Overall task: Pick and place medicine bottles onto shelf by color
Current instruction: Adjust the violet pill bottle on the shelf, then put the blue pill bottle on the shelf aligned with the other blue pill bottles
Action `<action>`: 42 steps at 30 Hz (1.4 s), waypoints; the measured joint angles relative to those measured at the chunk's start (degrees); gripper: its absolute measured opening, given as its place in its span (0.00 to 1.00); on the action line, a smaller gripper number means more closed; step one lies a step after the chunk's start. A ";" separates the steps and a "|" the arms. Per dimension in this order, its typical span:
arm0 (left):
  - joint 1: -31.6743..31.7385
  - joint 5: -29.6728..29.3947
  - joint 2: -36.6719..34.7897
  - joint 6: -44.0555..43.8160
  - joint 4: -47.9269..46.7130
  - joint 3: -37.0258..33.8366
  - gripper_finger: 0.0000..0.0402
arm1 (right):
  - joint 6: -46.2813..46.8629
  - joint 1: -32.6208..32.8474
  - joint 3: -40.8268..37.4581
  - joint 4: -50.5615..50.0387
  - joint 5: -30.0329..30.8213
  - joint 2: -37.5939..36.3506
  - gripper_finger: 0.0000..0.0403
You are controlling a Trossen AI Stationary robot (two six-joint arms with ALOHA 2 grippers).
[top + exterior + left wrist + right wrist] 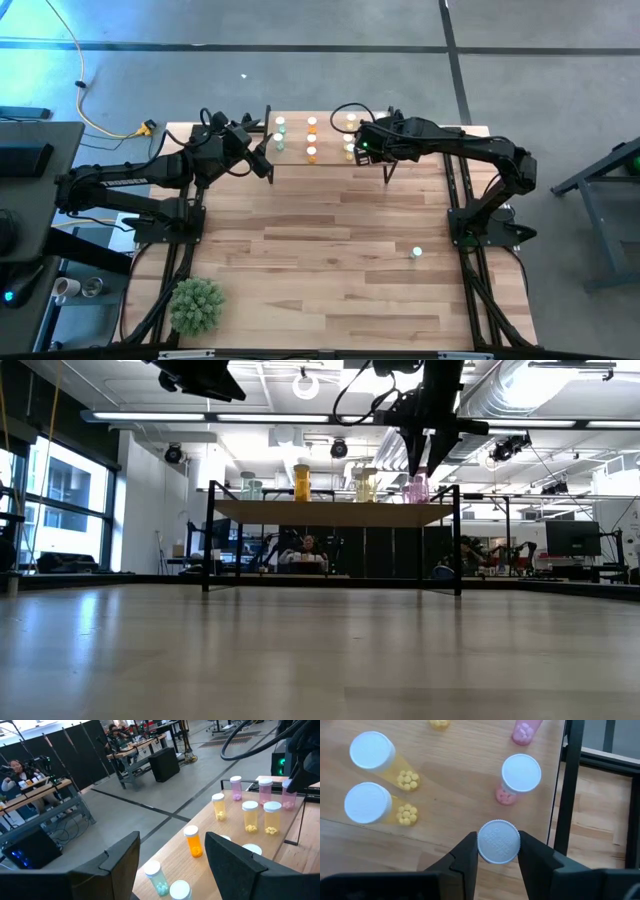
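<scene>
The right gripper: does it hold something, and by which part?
Yes. The right gripper holds a bottle by its white cap, one finger on each side, over the shelf. The bottle's body is hidden beneath the cap.

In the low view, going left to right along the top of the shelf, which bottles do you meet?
Green bottles → orange bottle → yellow bottles → pink bottle, which sits under the right gripper coming down from above. All stand on the shelf.
</scene>
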 joint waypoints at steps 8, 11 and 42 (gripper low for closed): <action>0.00 0.00 0.01 0.01 0.00 0.00 0.53 | -0.27 0.00 0.00 0.00 -0.57 -0.01 0.29; -0.01 0.00 0.00 -0.01 0.00 0.00 0.53 | -0.24 0.00 0.00 0.00 -0.57 -0.01 0.32; -0.01 -0.72 0.00 0.76 0.02 0.00 0.53 | -1.88 0.00 5.27 -1.34 1.73 -0.13 0.38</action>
